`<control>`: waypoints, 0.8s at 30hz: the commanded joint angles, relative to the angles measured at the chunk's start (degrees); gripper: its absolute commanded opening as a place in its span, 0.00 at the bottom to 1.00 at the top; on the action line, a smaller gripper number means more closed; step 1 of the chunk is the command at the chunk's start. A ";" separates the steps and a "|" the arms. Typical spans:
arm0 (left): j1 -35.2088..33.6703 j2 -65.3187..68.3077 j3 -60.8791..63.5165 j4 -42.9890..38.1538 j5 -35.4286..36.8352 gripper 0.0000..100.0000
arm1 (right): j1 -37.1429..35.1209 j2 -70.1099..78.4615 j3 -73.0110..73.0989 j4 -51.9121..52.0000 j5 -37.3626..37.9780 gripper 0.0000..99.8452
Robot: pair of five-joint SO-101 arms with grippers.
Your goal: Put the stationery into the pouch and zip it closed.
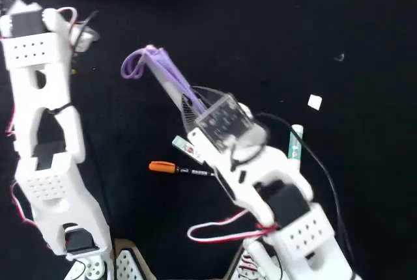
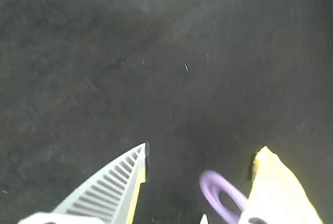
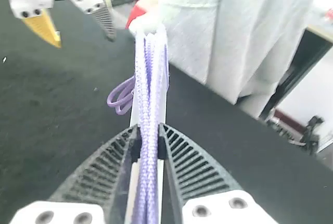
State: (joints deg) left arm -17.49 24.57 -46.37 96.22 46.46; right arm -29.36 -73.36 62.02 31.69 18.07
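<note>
Purple pouch (image 3: 150, 78) edge-on between right gripper (image 3: 149, 128) jaws.

Seemingly a robotics lab or workshop bench. A table (image 1: 365, 32) draped in black cloth carries a white left arm (image 1: 42, 130) and right arm (image 1: 273, 195), built from perforated shells with red-and-white wires (image 1: 215, 233) looping bare. Pale fabric (image 3: 250, 31) hangs behind the table, with dark furniture (image 3: 278, 96) beyond it.

I can read no text or number; small marks on the pen (image 1: 176, 168) near the pouch (image 1: 159, 71) are too tiny.
</note>
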 commanded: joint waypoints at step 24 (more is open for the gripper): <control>15.52 7.47 -7.43 4.48 -1.58 0.33 | -0.53 -30.81 -7.25 13.98 -0.35 0.01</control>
State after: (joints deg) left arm -0.70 32.04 -51.30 100.35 43.38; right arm -31.56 -101.58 57.54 45.41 17.71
